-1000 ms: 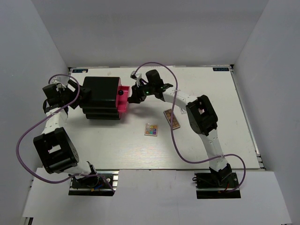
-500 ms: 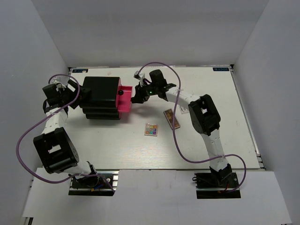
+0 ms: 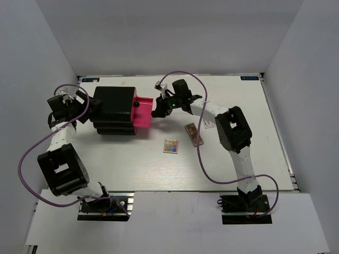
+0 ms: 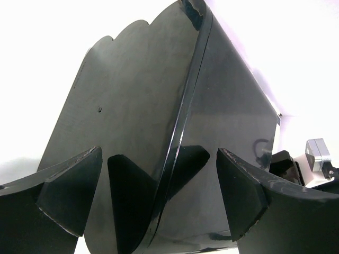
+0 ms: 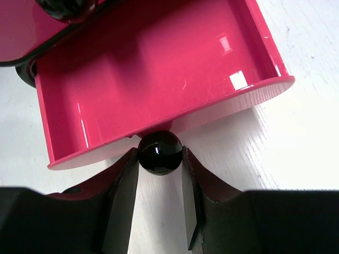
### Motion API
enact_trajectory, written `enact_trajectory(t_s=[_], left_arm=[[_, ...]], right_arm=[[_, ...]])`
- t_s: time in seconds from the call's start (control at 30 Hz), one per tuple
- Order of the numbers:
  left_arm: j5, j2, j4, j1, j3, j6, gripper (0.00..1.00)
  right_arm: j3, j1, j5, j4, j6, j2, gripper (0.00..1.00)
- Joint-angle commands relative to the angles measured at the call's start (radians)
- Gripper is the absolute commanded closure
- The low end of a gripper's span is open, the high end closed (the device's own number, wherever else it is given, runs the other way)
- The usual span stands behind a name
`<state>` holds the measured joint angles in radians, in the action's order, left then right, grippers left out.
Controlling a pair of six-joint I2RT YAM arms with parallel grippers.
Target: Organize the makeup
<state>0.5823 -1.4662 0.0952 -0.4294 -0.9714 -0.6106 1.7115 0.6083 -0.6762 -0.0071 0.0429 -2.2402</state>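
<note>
The multicoloured square palette [image 3: 170,146] and the long brown eyeshadow palette [image 3: 194,133] lie on the table right of the black box [image 3: 114,108]. More makeup is partly hidden under my right arm. My right gripper [image 3: 158,110] is shut on the black knob [image 5: 159,153] of the box's lower pink drawer [image 5: 159,69], which stands pulled out and shows nothing inside. My left gripper [image 3: 91,104] is open at the box's left side. Its fingers [image 4: 74,190] straddle the box's rear edge [image 4: 175,148] in the left wrist view.
A second black knob [image 5: 63,6] shows on the drawer above in the right wrist view. White walls close in the table on three sides. Purple cables loop over both arms.
My right gripper has moved right with the knob, and the pink drawer has slid further out of the box. The left arm and both palettes have not moved.
</note>
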Motion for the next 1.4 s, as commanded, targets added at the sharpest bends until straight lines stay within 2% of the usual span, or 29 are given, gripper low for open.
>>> enact_trajectory(t_s=[0.0, 0.1, 0.17, 0.3, 0.5, 0.87, 1.0, 1.13, 1.2, 1.23, 1.37], left_arm=[[0.019, 0.018, -0.022, -0.005, 0.010, 0.002, 0.02], [0.022, 0.020, -0.022, -0.005, 0.010, 0.002, 0.02], [0.021, 0.020, -0.022, -0.005, 0.010, 0.002, 0.02], [0.024, 0.018, -0.022, -0.005, 0.010, 0.002, 0.02], [0.027, 0.020, -0.023, -0.005, 0.010, 0.002, 0.02], [0.027, 0.038, -0.023, -0.005, 0.013, 0.002, 0.02], [0.024, 0.053, -0.028, -0.014, 0.013, 0.005, 0.02], [0.018, 0.142, -0.037, -0.014, 0.011, 0.021, 0.02], [0.008, 0.185, -0.041, -0.014, 0.013, 0.031, 0.02], [0.004, 0.207, -0.041, -0.014, 0.013, 0.035, 0.02], [-0.032, 0.357, -0.054, 0.009, 0.025, 0.069, 0.02]], right_arm=[[-0.023, -0.030, 0.075, -0.005, 0.031, 0.056, 0.70], [-0.033, -0.033, 0.075, 0.025, 0.029, 0.060, 0.70], [-0.035, -0.035, 0.073, 0.029, 0.028, 0.062, 0.66], [-0.027, -0.033, 0.061, 0.033, 0.020, 0.057, 0.46], [-0.026, -0.032, 0.033, 0.033, 0.020, 0.065, 0.30], [-0.099, -0.035, -0.009, 0.024, 0.054, 0.142, 0.22], [-0.167, -0.035, -0.008, 0.033, 0.077, 0.227, 0.21], [-0.279, -0.036, 0.122, 0.029, 0.155, 0.326, 0.18], [-0.331, -0.038, 0.199, 0.039, 0.166, 0.399, 0.11], [-0.361, -0.039, 0.281, 0.053, 0.166, 0.425, 0.11], [-0.556, -0.076, 0.409, 0.139, 0.144, 0.577, 0.11]])
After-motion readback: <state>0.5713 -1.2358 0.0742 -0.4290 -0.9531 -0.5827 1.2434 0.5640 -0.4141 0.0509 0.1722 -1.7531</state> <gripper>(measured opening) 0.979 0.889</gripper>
